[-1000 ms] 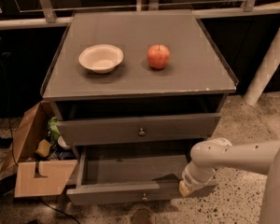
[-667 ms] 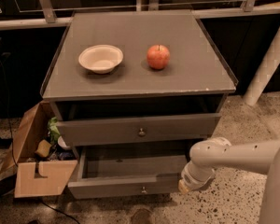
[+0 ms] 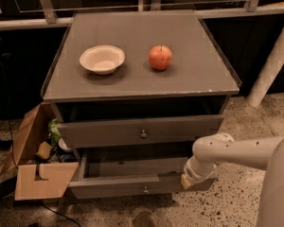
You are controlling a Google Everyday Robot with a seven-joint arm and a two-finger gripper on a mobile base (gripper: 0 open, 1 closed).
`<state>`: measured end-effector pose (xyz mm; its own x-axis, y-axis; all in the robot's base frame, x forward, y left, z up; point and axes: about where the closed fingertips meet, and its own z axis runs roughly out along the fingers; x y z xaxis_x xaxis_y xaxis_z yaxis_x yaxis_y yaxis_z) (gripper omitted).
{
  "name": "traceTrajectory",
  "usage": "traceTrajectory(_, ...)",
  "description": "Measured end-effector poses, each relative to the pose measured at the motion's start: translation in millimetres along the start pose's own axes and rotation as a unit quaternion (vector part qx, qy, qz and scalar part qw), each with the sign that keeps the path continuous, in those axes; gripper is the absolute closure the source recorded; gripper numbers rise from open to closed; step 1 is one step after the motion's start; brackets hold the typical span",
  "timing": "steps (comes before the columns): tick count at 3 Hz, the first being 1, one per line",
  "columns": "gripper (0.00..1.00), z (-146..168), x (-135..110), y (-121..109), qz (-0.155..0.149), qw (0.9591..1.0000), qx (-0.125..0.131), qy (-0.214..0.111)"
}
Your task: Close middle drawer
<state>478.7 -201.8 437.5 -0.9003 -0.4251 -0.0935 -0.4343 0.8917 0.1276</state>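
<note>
The middle drawer [image 3: 132,186] is a wide, shallow dark-grey drawer with a small round knob [image 3: 145,189] at the centre of its front. It stands pulled out from the cabinet, low in the view, with its inside showing. My gripper [image 3: 187,180] is at the right end of the drawer's front panel, against its top edge, at the end of my white arm [image 3: 236,151], which comes in from the right.
Above it, a taller-fronted grey drawer [image 3: 142,130] with a like knob is slightly out. A white bowl [image 3: 102,59] and a red apple [image 3: 160,57] sit on the cabinet top [image 3: 199,74]. An open cardboard box [image 3: 38,174] stands on the floor at the left.
The middle drawer has slid back toward the cabinet, and my gripper has moved back with its front panel.
</note>
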Motion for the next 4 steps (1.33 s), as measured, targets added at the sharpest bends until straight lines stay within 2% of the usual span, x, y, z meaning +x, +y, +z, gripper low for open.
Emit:
traceTrajectory(1,1.00,14,25,-8,0.026,0.9992,-0.003,0.031)
traceTrajectory(2,1.00,27,58,-19,0.055,0.9963,-0.002,0.065)
traceTrajectory(3,1.00,29,62,-21,0.059,0.9958,-0.001,0.070)
traceTrajectory(4,1.00,34,40,-21,0.074,0.9947,0.004,0.070)
